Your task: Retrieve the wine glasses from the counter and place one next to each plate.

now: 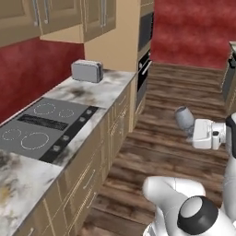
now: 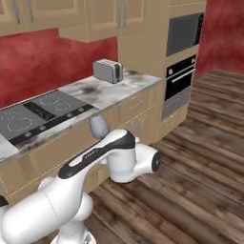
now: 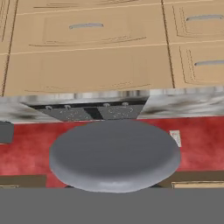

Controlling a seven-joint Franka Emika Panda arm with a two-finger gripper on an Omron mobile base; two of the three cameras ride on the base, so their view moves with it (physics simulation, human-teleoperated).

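Observation:
A grey-blue wine glass hangs in the air over the wooden floor, off the counter. My gripper is shut on its lower part, and the bowl points away from the white hand. From the right base view the wine glass peeks out behind my forearm, in front of the counter's cabinets. In the hand view, which is rolled upside down, the round grey wine glass covers the fingertips. The plates are out of view.
A silver toaster stands at the counter's far end, and a black cooktop lies nearer. A tall cabinet with built-in ovens ends the counter. Open wooden floor stretches ahead and to the right.

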